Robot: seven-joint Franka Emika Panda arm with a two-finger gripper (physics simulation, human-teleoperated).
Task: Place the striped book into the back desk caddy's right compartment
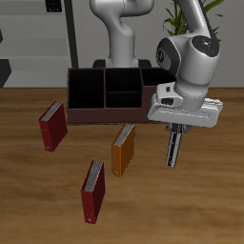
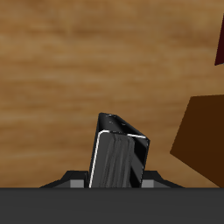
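Two dark red books (image 1: 92, 190), one orange book (image 1: 124, 150)

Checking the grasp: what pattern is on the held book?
Dark with thin grey stripes; the striped book shows best in the wrist view.

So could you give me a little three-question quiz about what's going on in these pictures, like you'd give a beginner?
1. True or false: the hand holds the striped book above the table.
2. Which loose book lies nearest the table's front edge? A) the orange book B) the dark red book with the red spine C) the dark red book near the back desk caddy
3. Fill in: the caddy's compartments hold ____ books.

Key: 1 true; 2 B; 3 no (they look empty, though the arm hides part of the box).
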